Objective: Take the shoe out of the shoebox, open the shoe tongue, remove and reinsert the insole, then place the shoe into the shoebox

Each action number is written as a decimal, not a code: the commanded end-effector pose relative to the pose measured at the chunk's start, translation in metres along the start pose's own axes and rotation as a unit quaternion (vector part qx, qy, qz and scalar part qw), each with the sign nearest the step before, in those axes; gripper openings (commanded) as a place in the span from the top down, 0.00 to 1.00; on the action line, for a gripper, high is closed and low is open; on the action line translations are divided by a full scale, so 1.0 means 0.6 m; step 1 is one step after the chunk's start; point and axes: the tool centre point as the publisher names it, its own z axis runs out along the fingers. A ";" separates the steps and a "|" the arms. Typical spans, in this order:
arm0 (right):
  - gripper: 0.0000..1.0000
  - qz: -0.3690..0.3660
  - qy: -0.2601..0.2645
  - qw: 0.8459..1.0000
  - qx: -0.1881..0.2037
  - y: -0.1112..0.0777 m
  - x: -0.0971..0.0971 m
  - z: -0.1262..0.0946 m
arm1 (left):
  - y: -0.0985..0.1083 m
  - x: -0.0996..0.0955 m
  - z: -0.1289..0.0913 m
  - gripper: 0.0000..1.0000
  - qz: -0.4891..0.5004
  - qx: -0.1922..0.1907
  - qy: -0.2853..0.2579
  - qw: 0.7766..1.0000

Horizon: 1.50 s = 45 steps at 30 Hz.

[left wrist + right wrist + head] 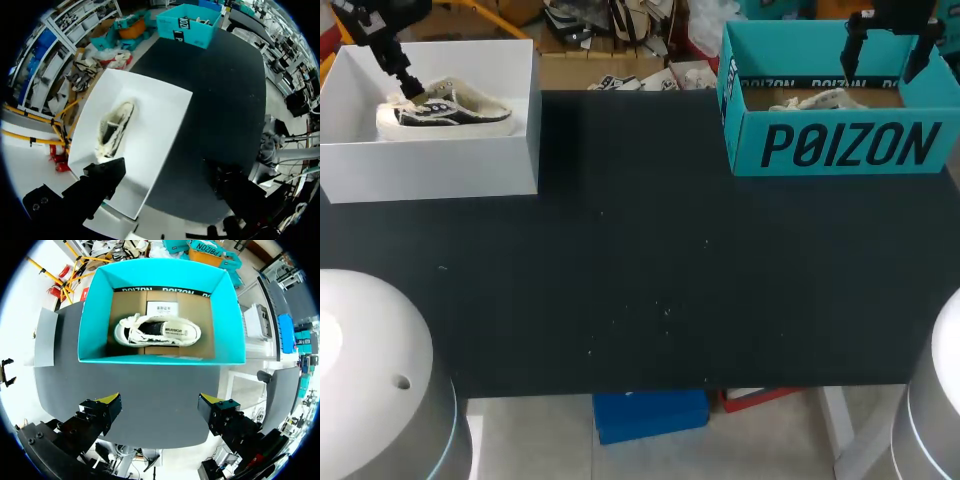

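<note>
**Step 1 not begun: both shoes boxed, both grippers empty**

Everything sits at the far edge of the black matte counter (640, 280), with the two boxes well apart at opposite ends.

Left side: the left gripper (165, 170) hangs above the white cardboard shoebox (430, 165). Its fingers (107, 175) are spread wide and hold nothing. The black-and-cream low sneaker (114, 131) lies on its sole inside that box, ahead of the fingers and not between them.

Right side: the right gripper (161, 400) hangs above the near wall of the teal cardboard shoebox (160, 360). Its yellow-tipped fingers (111, 399) are also spread wide and empty. The cream lace-up sneaker (157, 332) lies lengthwise on the brown floor of that box.

Judgement: this is the take-out step. No shoe is lifted and neither tongue nor insole has been touched. Which shoe goes first can't be told from the pictures.

The next move calls for a descent into a box and a close across the sneaker's narrow width, near the collar or heel. The fingers must stay clear of the box walls. The lift should then be straight up so the light box isn't dragged along.
</note>
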 end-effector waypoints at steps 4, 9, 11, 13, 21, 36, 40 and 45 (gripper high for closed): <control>0.00 0.000 0.000 1.000 0.000 0.000 0.000 -0.001 | 0.025 -0.039 0.034 0.00 0.483 -0.005 0.018 0.876; 0.00 0.000 0.000 1.000 0.000 0.000 0.000 -0.001 | 0.029 -0.068 0.056 0.00 0.505 -0.040 0.025 0.862; 0.00 0.000 0.000 1.000 0.000 0.000 0.000 -0.001 | 0.028 -0.080 0.064 0.01 0.515 -0.046 0.034 0.856; 0.00 0.000 0.000 1.000 0.000 0.000 0.000 -0.001 | 0.026 -0.092 0.070 0.00 0.513 -0.059 0.031 0.856; 0.00 0.000 0.000 1.000 0.000 0.000 0.000 -0.001 | 0.016 -0.136 0.104 0.00 0.503 -0.077 0.035 0.860; 0.00 0.000 0.000 1.000 0.000 0.000 0.000 -0.001 | 0.007 -0.180 0.170 0.38 0.380 -0.070 0.020 0.922; 0.00 0.000 0.000 1.000 0.000 0.000 0.000 -0.001 | 0.014 -0.177 0.185 0.25 0.353 -0.069 0.026 0.933; 0.00 0.000 0.000 1.000 0.000 0.000 0.000 -0.001 | 0.018 -0.183 0.202 0.27 0.336 -0.070 0.028 0.939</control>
